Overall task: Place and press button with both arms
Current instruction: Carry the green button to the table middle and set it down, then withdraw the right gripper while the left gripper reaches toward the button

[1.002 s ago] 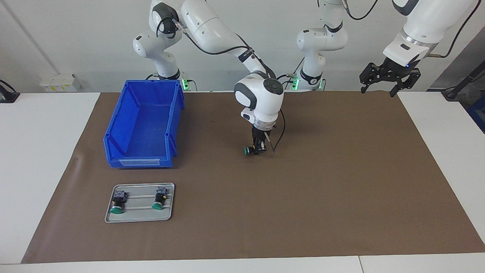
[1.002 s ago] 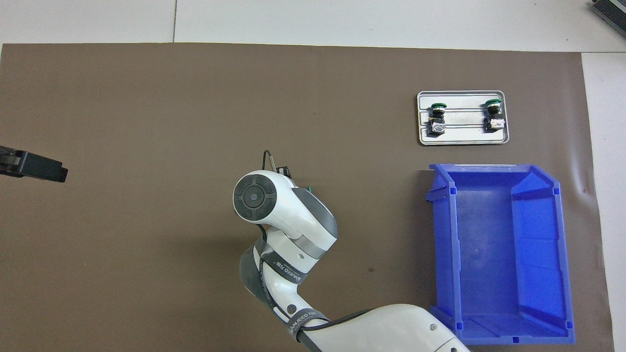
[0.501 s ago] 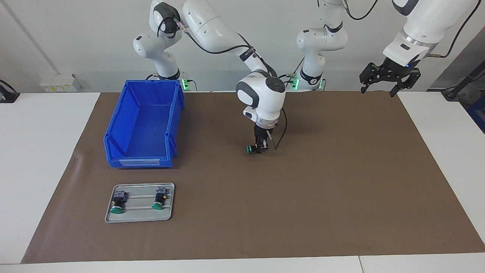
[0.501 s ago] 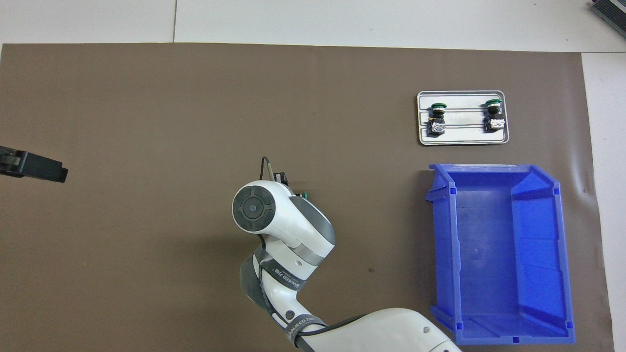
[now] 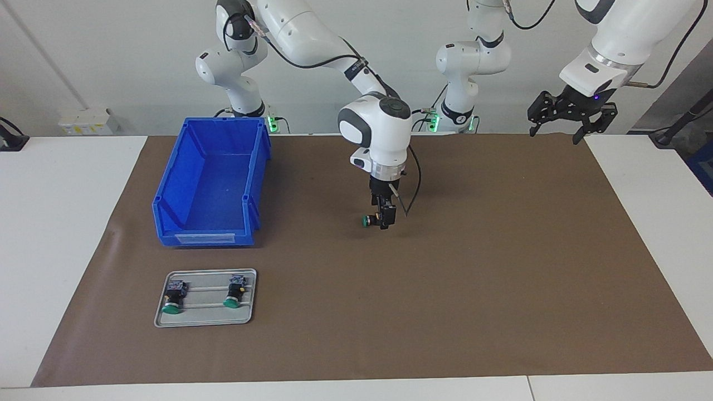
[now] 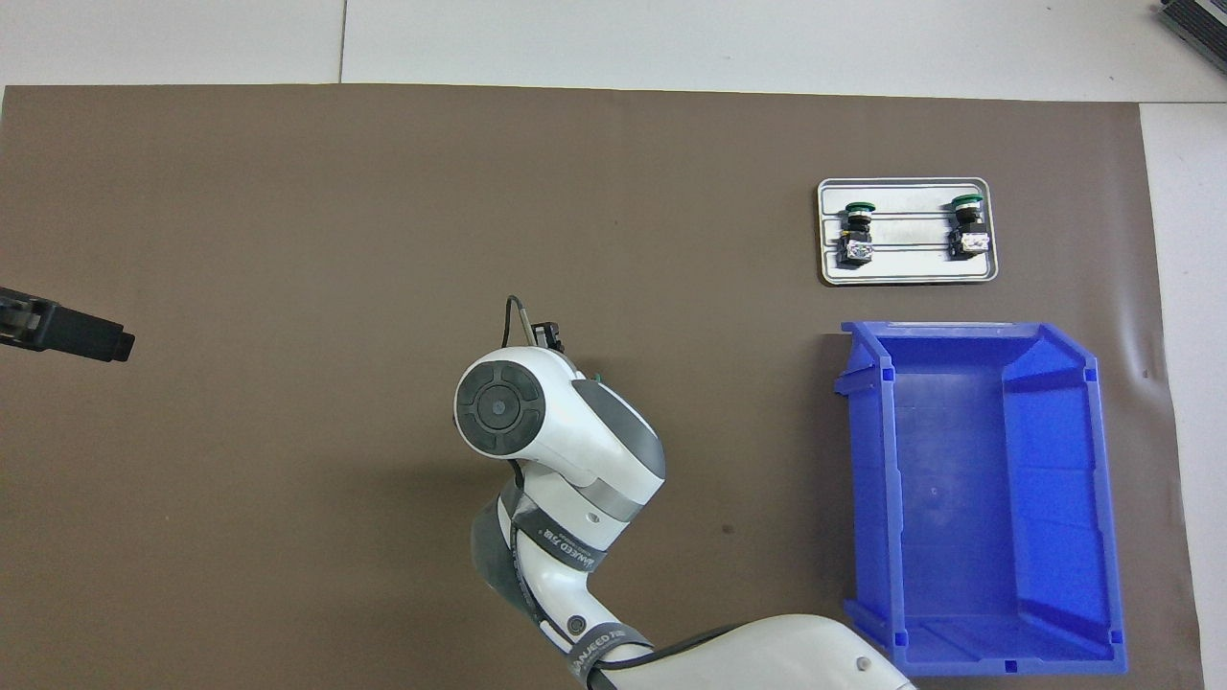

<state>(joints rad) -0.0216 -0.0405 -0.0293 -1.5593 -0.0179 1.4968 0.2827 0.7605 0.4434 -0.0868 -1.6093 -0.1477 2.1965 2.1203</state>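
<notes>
My right gripper (image 5: 384, 218) is letting go of the button (image 5: 367, 221). The button is on its side, green cap toward the right arm's end of the table, at the middle of the brown mat (image 5: 501, 250). I cannot tell whether the button touches the mat. In the overhead view the right wrist hides most of it. Only the right gripper's tip (image 6: 547, 336) and a green sliver of the button (image 6: 592, 377) show. My left gripper (image 5: 572, 111) is open and empty. It waits high over the mat's edge at the left arm's end, and shows in the overhead view (image 6: 69, 332).
A grey tray (image 5: 206, 318) with two identical buttons (image 5: 173, 301) (image 5: 234, 294) lies at the right arm's end, farther from the robots than the blue bin (image 5: 209, 184). The overhead view shows the tray (image 6: 906, 278) and the bin (image 6: 968, 498) too.
The right arm's wrist has risen and turned a little, while the button is let go at about the same spot. The left arm has hardly moved.
</notes>
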